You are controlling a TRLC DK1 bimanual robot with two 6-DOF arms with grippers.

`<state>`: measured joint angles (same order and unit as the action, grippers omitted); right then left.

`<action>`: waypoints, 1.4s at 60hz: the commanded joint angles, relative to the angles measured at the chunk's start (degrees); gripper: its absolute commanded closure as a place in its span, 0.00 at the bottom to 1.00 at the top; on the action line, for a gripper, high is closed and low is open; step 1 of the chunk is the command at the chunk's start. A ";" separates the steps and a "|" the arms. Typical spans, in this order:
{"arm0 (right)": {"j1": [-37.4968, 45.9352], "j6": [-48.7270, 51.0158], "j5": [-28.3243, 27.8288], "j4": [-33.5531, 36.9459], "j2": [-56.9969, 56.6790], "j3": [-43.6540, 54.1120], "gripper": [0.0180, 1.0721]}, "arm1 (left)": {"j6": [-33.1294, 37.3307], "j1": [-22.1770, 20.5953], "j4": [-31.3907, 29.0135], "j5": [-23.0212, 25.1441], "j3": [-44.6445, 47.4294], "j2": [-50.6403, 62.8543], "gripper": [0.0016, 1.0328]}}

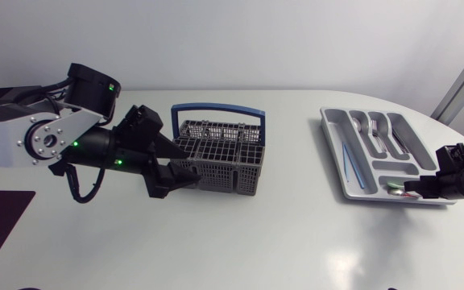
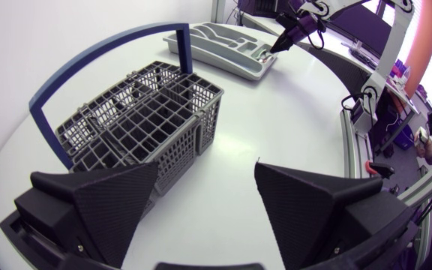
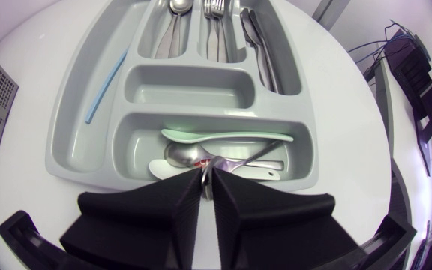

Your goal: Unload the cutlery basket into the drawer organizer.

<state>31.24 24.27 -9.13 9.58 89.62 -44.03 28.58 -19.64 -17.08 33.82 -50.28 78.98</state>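
Cutlery basket (image 1: 224, 157), grey wire with a blue arched handle (image 1: 216, 108), stands upright toward the bench's (image 1: 296, 234) far edge, left of the middle, its long axis running along that edge. The left end effector (image 1: 190, 161) sits at the basket's left end, pointing toward the bench's right edge. Its fingers are spread wide and released, one against the basket's near-left corner, with nothing between them.

The drawer organizer (image 1: 329, 122) lies near the bench's right edge, its long axis running from the far edge toward the near edge. Spoons, forks and knives lie lengthwise in its long compartments, and a blue straw (image 1: 350, 161) lies lengthwise in the outer one. In the crosswise compartment at its near end, a pale green spoon (image 3: 231, 136) and a metal spoon (image 3: 180, 154) lie across the tray. The right end effector (image 1: 401, 189) hangs over that compartment, clenched on a metal utensil (image 3: 208, 180); which piece it is cannot be told.
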 commanded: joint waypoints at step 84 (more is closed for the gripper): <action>-57.00 -12.93 -4.94 2.98 -6.57 -4.31 0.23 | 7.98 19.55 5.83 0.72 -9.57 19.72 0.08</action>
<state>-24.73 12.99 -13.72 14.17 79.05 -45.80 36.05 1.06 -11.79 34.24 -57.43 95.85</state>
